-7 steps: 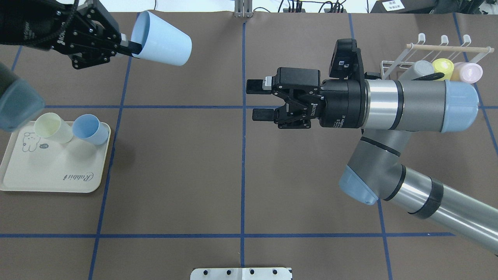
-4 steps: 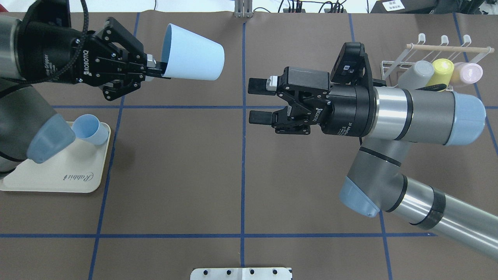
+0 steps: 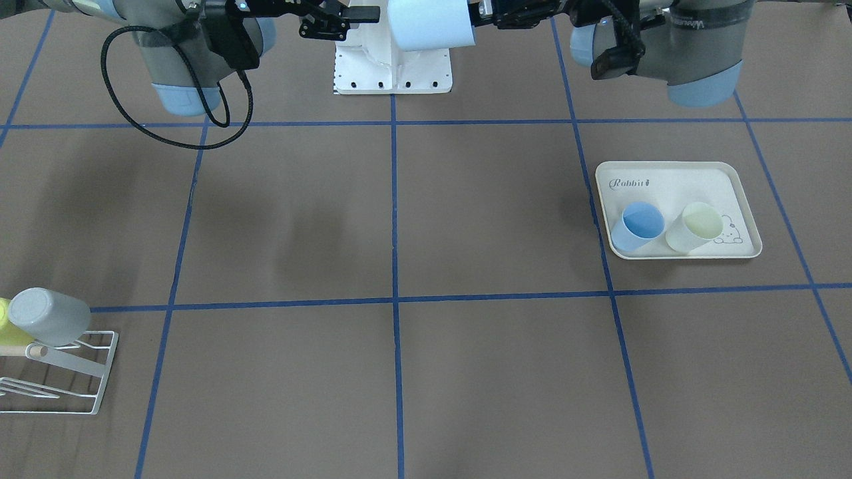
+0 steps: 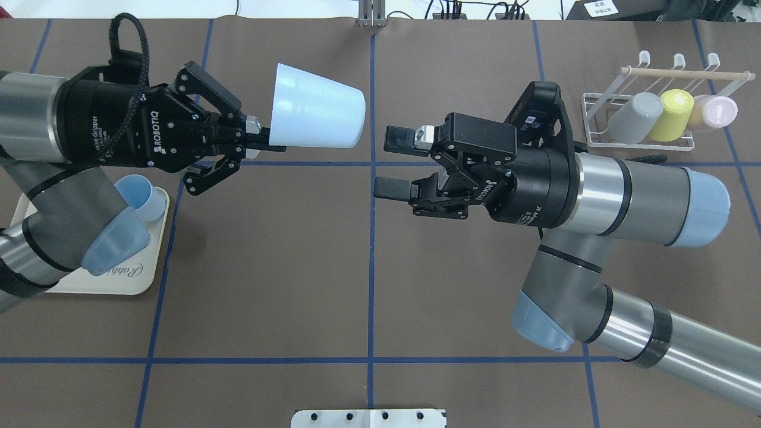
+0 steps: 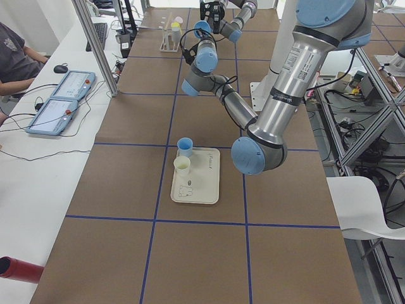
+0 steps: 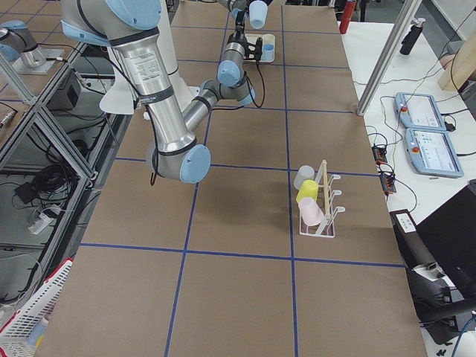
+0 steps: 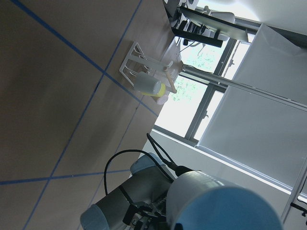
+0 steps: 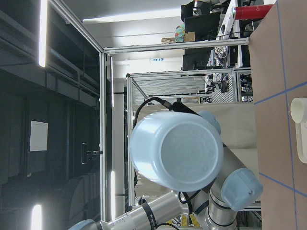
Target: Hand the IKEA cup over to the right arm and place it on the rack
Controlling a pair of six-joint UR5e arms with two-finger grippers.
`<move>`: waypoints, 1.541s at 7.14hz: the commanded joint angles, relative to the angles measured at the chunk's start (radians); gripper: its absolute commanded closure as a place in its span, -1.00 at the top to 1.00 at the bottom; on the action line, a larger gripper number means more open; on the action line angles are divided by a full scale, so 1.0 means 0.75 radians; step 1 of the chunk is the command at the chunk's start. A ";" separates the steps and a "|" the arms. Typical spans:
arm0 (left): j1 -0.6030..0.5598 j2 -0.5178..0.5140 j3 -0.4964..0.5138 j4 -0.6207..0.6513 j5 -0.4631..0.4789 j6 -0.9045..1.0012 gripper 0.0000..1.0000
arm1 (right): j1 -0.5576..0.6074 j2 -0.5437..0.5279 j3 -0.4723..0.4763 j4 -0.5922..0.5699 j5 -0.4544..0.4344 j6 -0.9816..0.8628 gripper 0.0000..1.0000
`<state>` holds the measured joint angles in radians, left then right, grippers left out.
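Rack [image 4: 684, 72] with three cups [image 4: 672, 115]; tray [image 4: 140, 279] opposite.

We see two arms, the left arm [image 4: 59, 202] and the right arm [image 4: 642, 190]. Both are grey tubes with light-blue joint caps and shiny silver wrist rings. The left pincer [image 4: 264, 139] and the right pincer [image 4: 393, 163] are black, with small silver screws and white "ROBOTIQ" lettering. A black braided cable [image 4: 142, 65] runs along the left arm, and the right arm's cable [image 3: 103, 63] makes a wide loop.
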<state>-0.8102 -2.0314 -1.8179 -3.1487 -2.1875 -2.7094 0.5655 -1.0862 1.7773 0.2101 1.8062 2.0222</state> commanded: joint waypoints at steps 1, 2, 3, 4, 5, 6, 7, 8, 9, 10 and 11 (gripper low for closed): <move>0.025 -0.018 0.006 -0.023 0.000 -0.219 -1.00 | -0.001 0.000 -0.001 0.002 -0.001 -0.007 0.96; 0.027 -0.022 0.006 -0.056 0.000 -0.281 -1.00 | -0.001 0.002 0.001 0.002 -0.003 -0.009 0.96; 0.029 -0.026 0.004 -0.076 0.002 -0.332 -1.00 | -0.001 0.008 -0.001 0.002 -0.005 -0.009 0.96; 0.041 -0.028 0.000 -0.078 0.000 -0.349 -1.00 | -0.001 0.010 -0.003 0.002 -0.013 -0.009 0.96; 0.057 -0.028 -0.010 -0.078 0.002 -0.351 -1.00 | -0.003 0.012 -0.003 0.002 -0.036 -0.009 0.96; 0.058 -0.028 -0.020 -0.078 0.000 -0.357 -1.00 | -0.003 0.014 -0.005 0.002 -0.052 -0.009 0.96; 0.066 -0.028 -0.022 -0.078 0.000 -0.355 -1.00 | -0.005 0.017 -0.005 0.002 -0.068 -0.009 0.96; 0.070 -0.028 -0.024 -0.078 0.000 -0.355 -1.00 | -0.007 0.017 -0.011 0.002 -0.070 -0.011 0.96; 0.080 -0.028 -0.024 -0.078 0.002 -0.353 -1.00 | -0.013 0.019 -0.012 0.002 -0.075 -0.011 0.95; 0.082 -0.032 -0.026 -0.078 0.002 -0.353 -1.00 | -0.016 0.019 -0.010 0.002 -0.077 -0.011 0.95; 0.082 -0.040 -0.020 -0.076 0.004 -0.351 -1.00 | -0.020 0.019 -0.007 0.002 -0.077 -0.009 0.95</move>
<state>-0.7501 -2.0562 -1.8357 -3.2072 -2.1857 -2.9742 0.5540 -1.0725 1.7702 0.2117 1.7499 2.0145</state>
